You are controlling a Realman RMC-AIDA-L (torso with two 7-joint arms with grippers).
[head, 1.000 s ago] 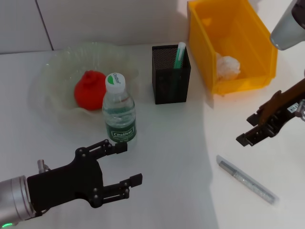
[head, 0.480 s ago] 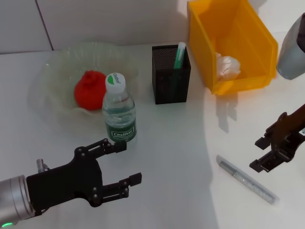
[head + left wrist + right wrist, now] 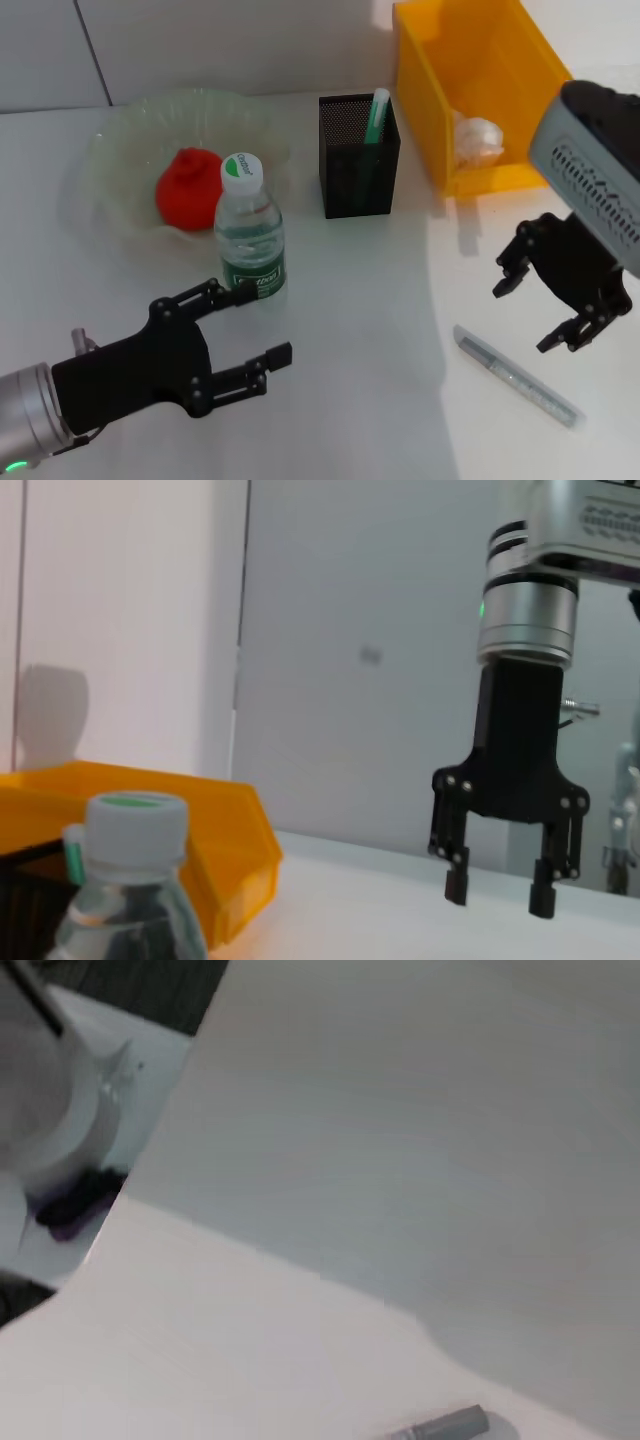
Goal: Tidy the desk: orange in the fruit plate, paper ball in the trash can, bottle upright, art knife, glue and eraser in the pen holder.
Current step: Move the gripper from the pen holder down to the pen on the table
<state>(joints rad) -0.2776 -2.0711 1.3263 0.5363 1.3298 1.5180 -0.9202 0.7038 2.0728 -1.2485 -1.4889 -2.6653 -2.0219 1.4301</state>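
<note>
The orange (image 3: 186, 188) lies in the pale-green fruit plate (image 3: 120, 130). Just in front of the plate, the bottle (image 3: 250, 242) stands upright; its cap (image 3: 126, 818) shows in the left wrist view. A green-capped stick (image 3: 377, 114), possibly the glue, stands in the black mesh pen holder (image 3: 358, 165). The paper ball (image 3: 478, 138) rests inside the yellow trash can (image 3: 425, 80). The grey art knife (image 3: 518, 376) lies flat on the desk, its end visible from the right wrist (image 3: 442, 1424). My right gripper (image 3: 527, 315) hangs open just above it. My left gripper (image 3: 264, 324) is open near the bottle's base. The eraser is out of view.
The white desk (image 3: 370, 300) runs back to a pale wall. The pen holder sits between the fruit plate and the trash can (image 3: 215, 850). From the left wrist, the right gripper (image 3: 498, 896) hangs fingers-down over the desk.
My right gripper came in from the right edge and turned fingers-down over the art knife. My left gripper barely shifted, and nothing on the desk moved.
</note>
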